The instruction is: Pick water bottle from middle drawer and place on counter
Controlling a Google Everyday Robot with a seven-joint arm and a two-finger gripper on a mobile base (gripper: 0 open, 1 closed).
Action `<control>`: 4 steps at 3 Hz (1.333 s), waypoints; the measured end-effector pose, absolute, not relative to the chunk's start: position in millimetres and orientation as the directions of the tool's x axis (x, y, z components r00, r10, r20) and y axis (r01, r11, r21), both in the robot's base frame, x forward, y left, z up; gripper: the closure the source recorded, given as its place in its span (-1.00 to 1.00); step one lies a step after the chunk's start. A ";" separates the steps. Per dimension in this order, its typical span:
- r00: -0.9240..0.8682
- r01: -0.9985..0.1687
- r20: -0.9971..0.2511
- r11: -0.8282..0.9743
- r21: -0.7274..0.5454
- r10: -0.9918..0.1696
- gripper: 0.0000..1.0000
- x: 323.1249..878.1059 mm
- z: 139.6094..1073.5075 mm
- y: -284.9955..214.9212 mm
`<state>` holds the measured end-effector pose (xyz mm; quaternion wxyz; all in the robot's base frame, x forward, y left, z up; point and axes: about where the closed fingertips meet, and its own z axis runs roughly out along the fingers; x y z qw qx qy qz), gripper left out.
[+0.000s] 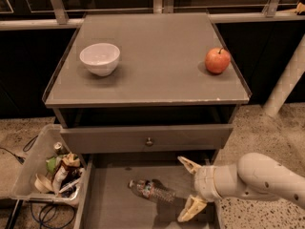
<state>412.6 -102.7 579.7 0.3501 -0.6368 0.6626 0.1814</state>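
Note:
The water bottle (151, 190) lies on its side on the floor of the open middle drawer (107, 204), cap to the left. My gripper (185, 189) is at the drawer's right side, just right of the bottle's base, fingers spread wide open and empty. One pale fingertip (183, 162) is above, the other is below. The white arm (257, 178) comes in from the right. The counter (152, 61) is above the drawer.
A white bowl (99, 58) stands on the counter's left, a red apple (217, 60) on its right. A drawer front with a round knob (149, 140) sits above the open drawer. A clear bin of rubbish (50, 168) stands on the floor at left.

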 end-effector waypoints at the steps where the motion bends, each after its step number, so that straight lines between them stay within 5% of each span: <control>1: 0.036 -0.968 -0.710 0.153 -0.200 -0.703 -1.00 426.6 536.8 -101.1; 4: -0.007 -0.979 -0.711 0.148 -0.137 -0.703 -1.00 434.4 436.0 -59.8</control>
